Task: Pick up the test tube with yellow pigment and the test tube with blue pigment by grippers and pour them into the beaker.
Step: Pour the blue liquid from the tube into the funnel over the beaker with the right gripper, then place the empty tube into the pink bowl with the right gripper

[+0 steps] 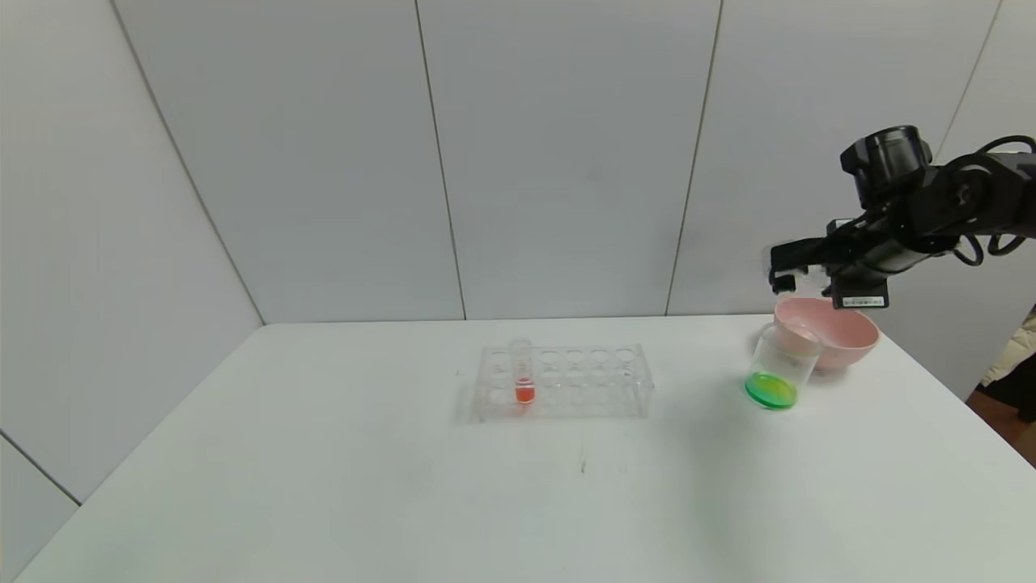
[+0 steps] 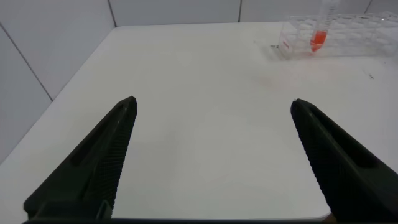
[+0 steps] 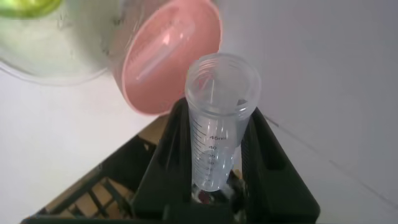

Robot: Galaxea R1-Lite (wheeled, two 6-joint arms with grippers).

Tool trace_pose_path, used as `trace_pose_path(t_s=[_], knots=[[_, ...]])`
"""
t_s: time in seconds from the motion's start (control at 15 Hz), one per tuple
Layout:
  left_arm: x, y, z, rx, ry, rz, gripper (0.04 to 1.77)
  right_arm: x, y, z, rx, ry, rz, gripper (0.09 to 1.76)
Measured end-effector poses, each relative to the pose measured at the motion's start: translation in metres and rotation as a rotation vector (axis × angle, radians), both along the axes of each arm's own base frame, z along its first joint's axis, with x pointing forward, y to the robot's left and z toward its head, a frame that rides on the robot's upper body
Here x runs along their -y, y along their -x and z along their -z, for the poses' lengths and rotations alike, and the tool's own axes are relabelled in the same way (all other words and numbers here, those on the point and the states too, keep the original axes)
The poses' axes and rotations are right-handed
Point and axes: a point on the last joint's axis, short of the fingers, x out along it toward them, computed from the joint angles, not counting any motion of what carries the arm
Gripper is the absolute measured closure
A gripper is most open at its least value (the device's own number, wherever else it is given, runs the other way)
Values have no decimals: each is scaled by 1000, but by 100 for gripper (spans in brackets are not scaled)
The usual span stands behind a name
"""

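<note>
On the clear tube (image 3: 214, 130) clamped in the right end effector (image 3: 214, 158), "45ml" and a fainter "40" are printed beside graduation marks.

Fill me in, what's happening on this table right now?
The right gripper holds an emptied clear test tube above the pink bowl. The beaker beside the bowl holds green liquid. One tube of red-orange liquid stands in the rack. The left gripper hovers open over bare table.
</note>
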Motion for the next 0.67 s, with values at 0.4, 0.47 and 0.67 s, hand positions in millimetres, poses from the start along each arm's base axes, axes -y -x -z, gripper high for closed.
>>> trace_pose_path(t_s=[0.4,0.47,0.67], knots=[[0,0,0,0,0,0,5,38,-11,-20,250,-699,33,133],[0,0,0,0,0,0,5,39,-15,-24,302,-837,86,133],[0,0,0,0,0,0,5,38,-28,-34,468,-1196,182,133]])
